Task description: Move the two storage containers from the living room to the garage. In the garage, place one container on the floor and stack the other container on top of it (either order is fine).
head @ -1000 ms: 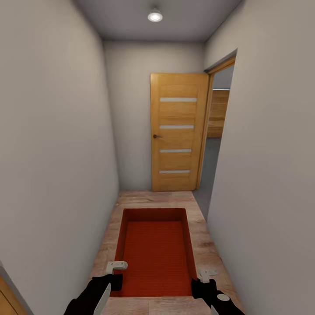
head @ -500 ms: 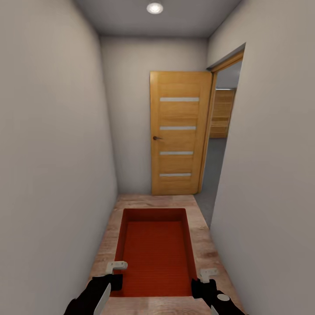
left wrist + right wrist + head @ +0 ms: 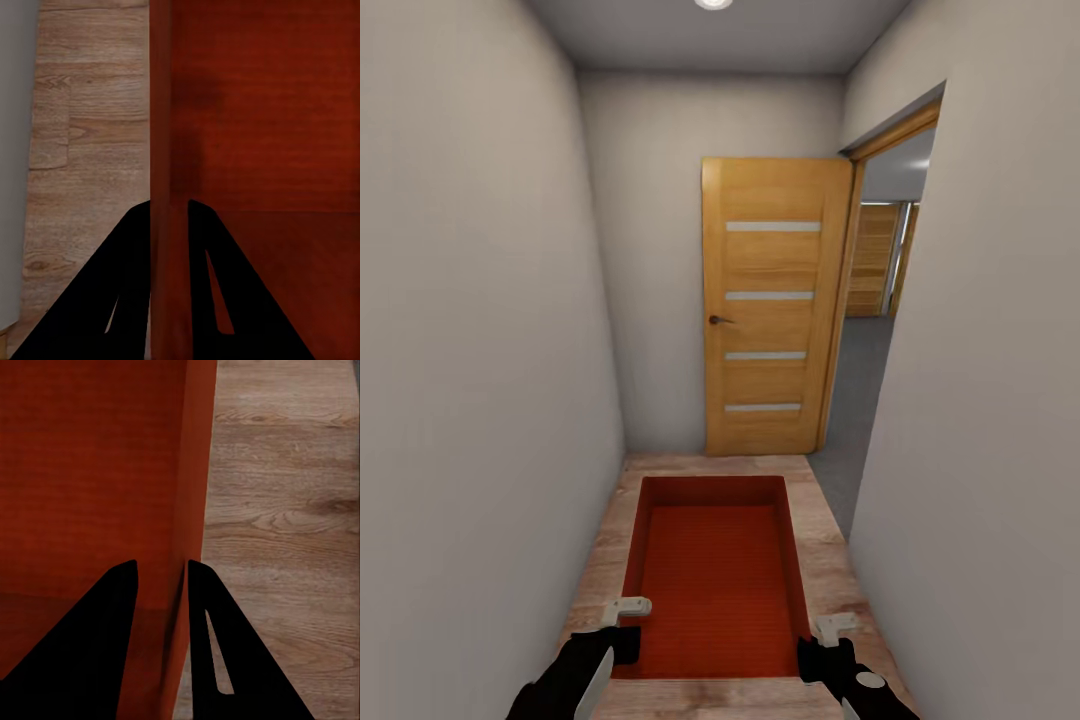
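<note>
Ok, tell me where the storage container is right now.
In the head view the storage container is low and central, carried between the left gripper and right gripper, above the hallway's wood floor, short of the open wooden door.

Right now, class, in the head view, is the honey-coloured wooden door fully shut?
No: the honey-coloured wooden door stands swung open, showing grey floor beyond.
</note>
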Motion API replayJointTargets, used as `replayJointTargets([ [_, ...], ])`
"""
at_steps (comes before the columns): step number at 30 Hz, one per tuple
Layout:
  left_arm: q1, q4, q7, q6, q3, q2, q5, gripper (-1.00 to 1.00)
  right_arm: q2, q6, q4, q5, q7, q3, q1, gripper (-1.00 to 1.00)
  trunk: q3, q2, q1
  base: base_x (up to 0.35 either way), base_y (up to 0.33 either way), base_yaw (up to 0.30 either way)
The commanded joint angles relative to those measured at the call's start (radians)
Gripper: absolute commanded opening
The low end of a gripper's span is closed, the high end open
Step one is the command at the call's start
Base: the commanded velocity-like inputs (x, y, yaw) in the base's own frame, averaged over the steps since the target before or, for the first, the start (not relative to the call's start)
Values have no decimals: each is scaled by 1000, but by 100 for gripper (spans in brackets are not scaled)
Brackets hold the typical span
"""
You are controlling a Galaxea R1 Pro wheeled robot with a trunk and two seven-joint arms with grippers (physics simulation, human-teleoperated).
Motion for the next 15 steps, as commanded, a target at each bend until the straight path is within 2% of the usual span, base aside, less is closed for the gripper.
replayJointTargets([
  [1,-1,-1,5,7,20,-4,-15,-100,0,-4,-1,11,0,37,1,-100,0,-1,1,326,0,0],
  [15,-1,-1,5,7,20,-3,-15,-100,0,-4,-1,11,0,38,1,-100,0,-1,1,327,0,0],
])
